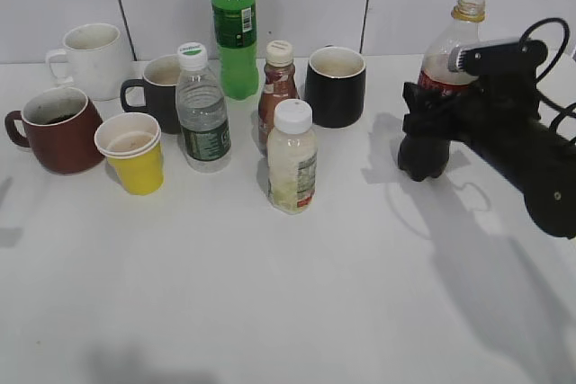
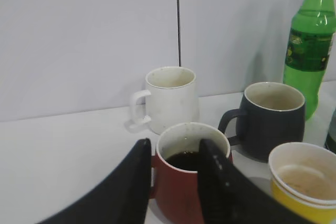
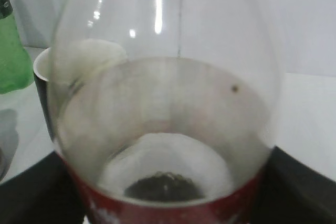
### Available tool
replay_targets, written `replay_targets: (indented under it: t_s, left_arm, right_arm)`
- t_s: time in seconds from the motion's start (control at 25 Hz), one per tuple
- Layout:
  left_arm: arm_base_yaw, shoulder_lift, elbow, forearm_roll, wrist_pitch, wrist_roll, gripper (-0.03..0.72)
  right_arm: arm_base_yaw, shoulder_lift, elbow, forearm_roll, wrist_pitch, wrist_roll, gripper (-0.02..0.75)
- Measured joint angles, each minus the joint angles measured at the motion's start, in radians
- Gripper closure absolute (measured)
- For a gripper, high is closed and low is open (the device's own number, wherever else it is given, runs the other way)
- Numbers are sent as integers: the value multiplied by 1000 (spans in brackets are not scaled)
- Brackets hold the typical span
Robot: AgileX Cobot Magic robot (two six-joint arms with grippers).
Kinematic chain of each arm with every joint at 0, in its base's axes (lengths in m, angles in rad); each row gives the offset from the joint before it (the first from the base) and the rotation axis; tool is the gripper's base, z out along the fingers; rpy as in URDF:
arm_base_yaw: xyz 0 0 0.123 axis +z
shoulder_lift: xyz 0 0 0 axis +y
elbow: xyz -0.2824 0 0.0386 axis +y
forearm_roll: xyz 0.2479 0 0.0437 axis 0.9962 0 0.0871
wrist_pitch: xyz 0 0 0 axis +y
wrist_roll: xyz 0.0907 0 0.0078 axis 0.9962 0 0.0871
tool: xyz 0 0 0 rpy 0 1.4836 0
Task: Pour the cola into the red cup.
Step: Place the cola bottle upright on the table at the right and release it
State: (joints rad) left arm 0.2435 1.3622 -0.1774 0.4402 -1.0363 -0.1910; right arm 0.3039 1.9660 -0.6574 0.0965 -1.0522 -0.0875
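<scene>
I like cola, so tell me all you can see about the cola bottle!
The cola bottle is tall, clear plastic, with a red label and a tan neck ring. It has no cap on. It stands upright on the right side of the white table, away from the other bottles and cups. The right gripper is opening around its middle, black fingers on each side. Up close it looks mostly empty, with dark cola low down and misty walls above.

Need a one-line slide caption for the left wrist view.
Left pincer open at the red cup, dark liquid inside; white mug behind.
</scene>
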Motion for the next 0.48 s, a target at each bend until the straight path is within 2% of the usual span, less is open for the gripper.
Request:
replay_targets:
  t_s: [0.16,0.24,0.36,0.48]
  left_arm:
    - [0,-76,-9,-1,70,-16,449]
    - [0,-130,-39,3,160,-64,449]
    - [-15,-246,-129,4,391,-155,449]
    - [-82,-370,-248,1,734,-206,449]
  right_arm:
    - [0,-81,-2,0,7,-39,144]
    - [0,-153,-18,0,70,-42,141]
    - [0,-303,-71,-5,305,-44,141]
    - [0,-451,-156,-19,586,-44,141]
